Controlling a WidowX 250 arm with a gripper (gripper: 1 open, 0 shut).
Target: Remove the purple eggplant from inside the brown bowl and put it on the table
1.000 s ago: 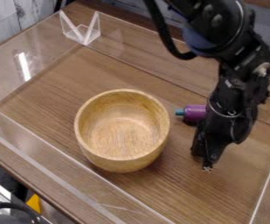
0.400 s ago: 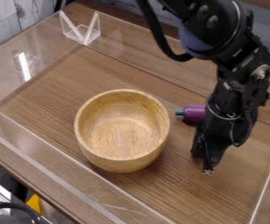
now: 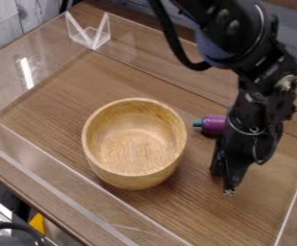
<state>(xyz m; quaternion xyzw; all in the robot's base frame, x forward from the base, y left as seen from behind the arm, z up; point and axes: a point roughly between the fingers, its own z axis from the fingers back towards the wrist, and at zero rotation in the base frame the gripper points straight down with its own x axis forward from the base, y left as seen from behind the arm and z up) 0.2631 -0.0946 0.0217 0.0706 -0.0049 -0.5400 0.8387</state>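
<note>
The brown bowl point(image 3: 136, 144) stands empty in the middle of the table point(image 3: 61, 96). The purple eggplant point(image 3: 212, 123) lies on the tabletop just right of the bowl, stem end toward the bowl, its far part hidden behind the black arm. My gripper point(image 3: 228, 183) points straight down in front of the eggplant, right of the bowl, with its tips close to the wood. Its fingers are apart and nothing shows between them. The eggplant sits apart from the fingertips, farther back.
Clear acrylic walls point(image 3: 36, 67) edge the table on the left, front and right. A small clear acrylic stand point(image 3: 89, 31) sits at the back left. The dark arm point(image 3: 240, 38) reaches in from the top right, above the eggplant.
</note>
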